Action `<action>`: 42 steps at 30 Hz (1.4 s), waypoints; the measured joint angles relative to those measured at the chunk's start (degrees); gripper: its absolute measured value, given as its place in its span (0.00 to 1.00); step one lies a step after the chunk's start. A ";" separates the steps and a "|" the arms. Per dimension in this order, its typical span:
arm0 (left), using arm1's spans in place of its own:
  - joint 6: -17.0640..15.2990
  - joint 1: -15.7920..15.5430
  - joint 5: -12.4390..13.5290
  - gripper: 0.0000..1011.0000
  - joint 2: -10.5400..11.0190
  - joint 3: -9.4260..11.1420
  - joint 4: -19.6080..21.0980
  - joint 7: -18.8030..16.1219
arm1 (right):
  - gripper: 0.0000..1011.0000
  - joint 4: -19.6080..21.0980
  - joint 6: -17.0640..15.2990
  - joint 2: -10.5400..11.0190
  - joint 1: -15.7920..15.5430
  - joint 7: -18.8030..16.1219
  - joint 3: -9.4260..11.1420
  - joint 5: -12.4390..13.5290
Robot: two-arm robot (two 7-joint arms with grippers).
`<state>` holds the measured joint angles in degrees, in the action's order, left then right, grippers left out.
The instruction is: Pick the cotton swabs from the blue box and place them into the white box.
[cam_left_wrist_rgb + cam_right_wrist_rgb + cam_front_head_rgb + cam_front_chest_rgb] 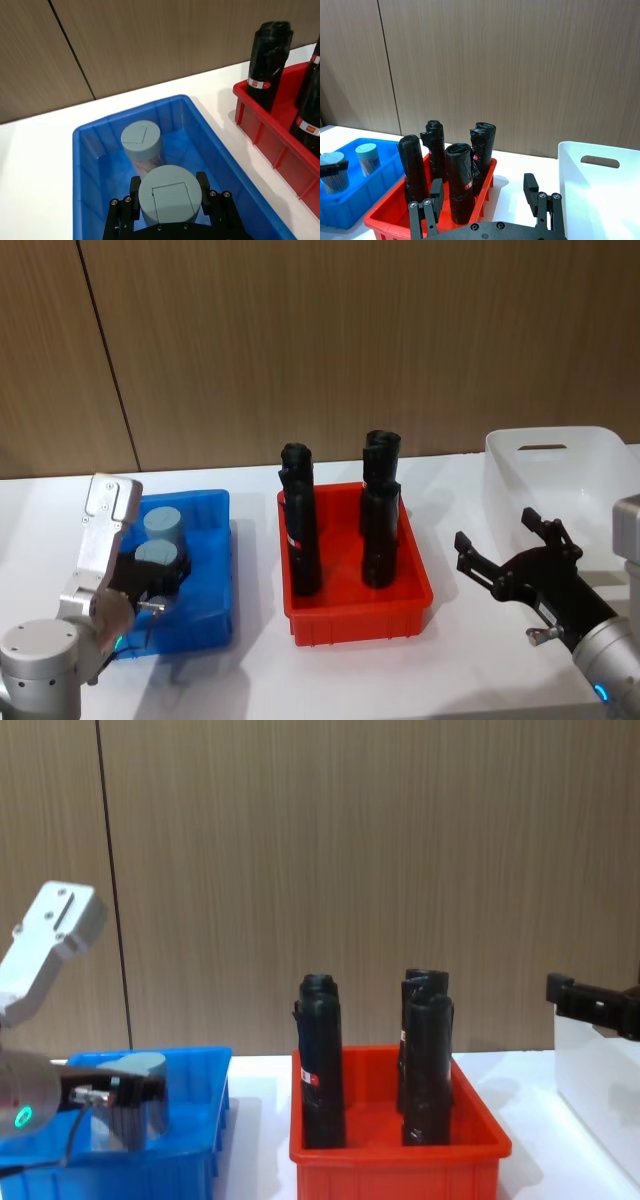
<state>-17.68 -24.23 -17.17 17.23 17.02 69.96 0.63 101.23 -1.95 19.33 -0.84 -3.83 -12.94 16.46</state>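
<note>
The nearer cotton swab tub (170, 197) was seen standing upright in the blue box (90, 150), clamped at its sides by the left gripper's (169, 181) jaws, while the white box (510, 485) lay far to the right, beside the right gripper (497, 530), whose jaws were spread apart.

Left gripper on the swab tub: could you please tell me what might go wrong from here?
The left gripper grips the near tub by its round side; it may slip. The second tub close behind could be knocked. The black rolls stand across the path to the white box, by the open right gripper.
</note>
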 joint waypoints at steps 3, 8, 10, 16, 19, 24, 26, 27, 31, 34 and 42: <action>-0.53 0.57 1.15 0.66 0.42 -0.01 2.29 -0.02 | 0.99 0.00 0.00 0.00 0.00 0.00 0.00 0.00; -1.28 1.46 2.36 0.66 1.11 -0.04 6.31 0.65 | 0.99 0.00 0.00 0.00 0.00 0.00 0.00 0.00; -1.62 1.89 2.70 0.66 1.42 -0.05 8.33 1.23 | 0.99 0.00 0.00 0.00 0.00 0.00 0.00 0.00; -2.36 2.90 2.89 0.66 2.08 -0.09 13.39 2.88 | 0.99 0.00 0.00 0.00 0.00 0.00 0.00 0.00; -2.51 3.31 2.88 0.66 2.33 -0.10 15.74 3.75 | 0.99 0.00 0.00 0.00 0.00 0.00 0.00 0.00; -2.63 3.56 2.80 0.66 2.52 -0.07 18.61 5.64 | 0.99 0.00 0.00 0.00 0.00 0.00 0.00 0.00; -2.64 3.56 2.76 0.66 2.53 0.01 19.68 6.77 | 0.99 0.00 0.00 0.00 0.00 0.00 0.00 0.00; -2.64 3.54 2.72 0.66 2.52 0.10 20.44 7.67 | 0.99 0.00 0.00 0.00 0.00 0.00 0.00 0.00; -2.59 3.24 2.66 0.66 2.32 0.36 21.77 9.83 | 0.99 0.00 0.00 0.00 0.00 0.00 0.00 0.00; -2.45 2.94 2.62 0.66 2.09 0.57 22.46 11.16 | 0.99 0.00 0.00 0.00 0.00 0.00 0.00 0.00; -1.55 1.73 1.98 0.66 0.90 1.42 23.75 15.98 | 0.99 0.00 0.00 0.00 0.00 0.00 0.00 0.00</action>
<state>-19.23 -22.51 -15.18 18.14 18.44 93.70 16.61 101.23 -1.95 19.33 -0.84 -3.83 -12.94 16.46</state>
